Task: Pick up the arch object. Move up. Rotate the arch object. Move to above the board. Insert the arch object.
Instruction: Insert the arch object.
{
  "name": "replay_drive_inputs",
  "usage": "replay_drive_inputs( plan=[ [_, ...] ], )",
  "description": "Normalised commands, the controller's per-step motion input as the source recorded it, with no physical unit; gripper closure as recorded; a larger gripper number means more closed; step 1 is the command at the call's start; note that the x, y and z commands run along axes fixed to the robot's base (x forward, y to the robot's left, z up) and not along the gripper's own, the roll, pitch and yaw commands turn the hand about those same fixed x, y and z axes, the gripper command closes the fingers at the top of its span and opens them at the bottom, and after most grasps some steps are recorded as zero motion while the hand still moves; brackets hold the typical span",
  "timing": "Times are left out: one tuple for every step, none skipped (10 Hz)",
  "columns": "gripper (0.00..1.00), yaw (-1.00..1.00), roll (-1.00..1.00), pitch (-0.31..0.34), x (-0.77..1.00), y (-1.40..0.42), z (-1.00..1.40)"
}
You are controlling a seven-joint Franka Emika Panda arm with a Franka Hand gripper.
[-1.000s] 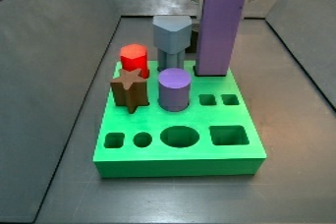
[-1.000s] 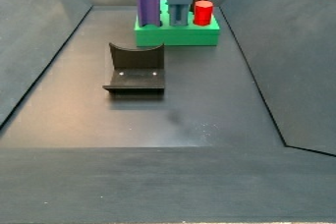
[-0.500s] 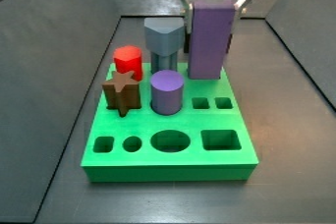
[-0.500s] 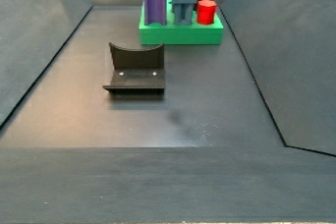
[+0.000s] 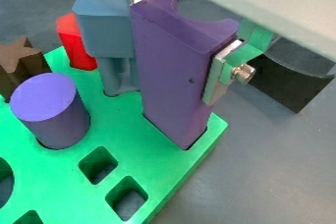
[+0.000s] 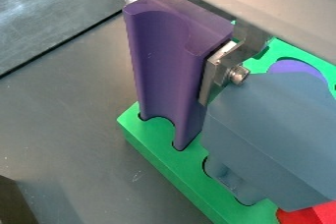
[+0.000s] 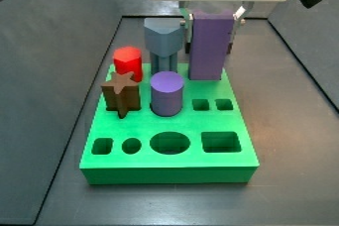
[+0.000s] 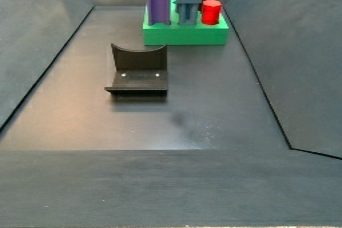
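Pretty much at the finish: the tall lilac-purple arch slab [image 5: 178, 71] stood upright with its foot down in a slot at the back of the thick green holed board [image 7: 166, 161]. The gripper [image 5: 197, 66] clamped its top; release looked left.

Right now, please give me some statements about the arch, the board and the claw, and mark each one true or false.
1. The claw grips the arch. True.
2. The arch lies flat on the floor. False: it stands upright, its foot in the board.
3. The fixture is on the board. False: it stands on the floor, apart.
4. A purple cylinder stands on the board. True.
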Motion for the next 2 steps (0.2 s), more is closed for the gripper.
replay_drive_inputs(
  plan=[
    [1.0,0.0,-0.06,-0.126,0.0,0.02,-0.08],
    [1.0,0.0,0.0,0.0,0.0,0.0,0.0]
  ],
)
